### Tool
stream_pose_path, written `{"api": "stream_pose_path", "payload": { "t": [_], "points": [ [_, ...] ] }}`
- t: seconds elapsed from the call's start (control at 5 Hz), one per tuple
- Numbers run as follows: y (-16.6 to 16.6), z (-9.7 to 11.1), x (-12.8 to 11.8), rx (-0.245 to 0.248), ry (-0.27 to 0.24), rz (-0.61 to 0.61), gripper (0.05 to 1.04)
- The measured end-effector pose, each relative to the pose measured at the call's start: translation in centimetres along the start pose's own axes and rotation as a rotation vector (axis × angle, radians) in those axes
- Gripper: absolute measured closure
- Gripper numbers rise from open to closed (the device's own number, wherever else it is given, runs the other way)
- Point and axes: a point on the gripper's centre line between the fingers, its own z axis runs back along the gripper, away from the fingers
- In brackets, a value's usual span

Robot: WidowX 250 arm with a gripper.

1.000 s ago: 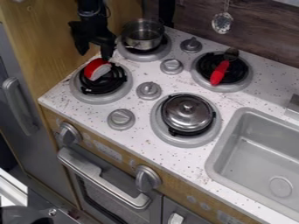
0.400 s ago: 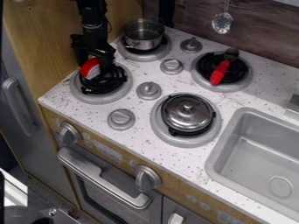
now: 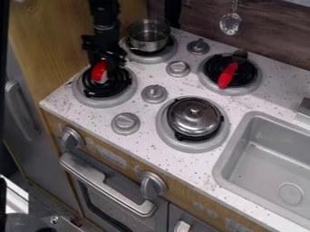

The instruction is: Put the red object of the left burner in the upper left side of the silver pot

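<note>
Speckled white desk (image 3: 275,88) under the action, and down at the left burner (image 3: 106,103) hangs the black gripper (image 3: 109,64), right at the red object (image 3: 99,71) on the coils, though I can't tell from here, dark on dark, whether its jaws have closed on it. Trouble could come if the hold is shallow or off-centre: that curved piece might roll out on the lift, or, carried too low, clip the rim of the silver pot (image 3: 149,44) and tip it.
</note>
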Motion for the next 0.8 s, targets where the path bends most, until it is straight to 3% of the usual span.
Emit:
{"api": "stream_pose_path", "payload": {
  "t": [0.2, 0.6, 0.8],
  "points": [
    [-3.0, 3.2, 1.9, 0.016, -0.078, -0.033, 0.506],
    [-9.7, 4.0, 3.2, -0.008, -0.102, -0.107, 0.506],
    [-10.9, 3.5, 3.1, -0.018, -0.097, -0.109, 0.506]
  ]
}}
